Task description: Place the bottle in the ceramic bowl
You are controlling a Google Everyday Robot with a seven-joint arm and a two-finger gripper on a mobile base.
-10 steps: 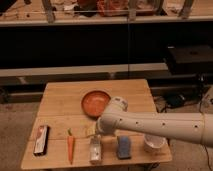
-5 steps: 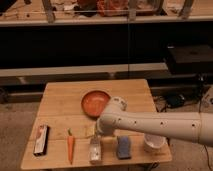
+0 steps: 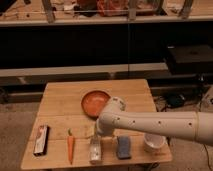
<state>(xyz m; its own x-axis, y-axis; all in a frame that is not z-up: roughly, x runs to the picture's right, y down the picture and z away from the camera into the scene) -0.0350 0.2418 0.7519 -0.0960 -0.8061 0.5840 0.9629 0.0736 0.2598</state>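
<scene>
- While hovering just above far end of bottle: pincer, released, grasping nothing.
- Bottle flat on bench front, between carrot and sponge.
- Bowl further back, apart from bottle.

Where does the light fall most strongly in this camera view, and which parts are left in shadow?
Camera view: warm overhead light falls evenly on the wooden table and the white arm, with no strong glare. The shelf bays behind are nearly black. The arm seems to shade the strip beneath it, where the gripper hangs just above the bottle near the table's front edge.
</scene>
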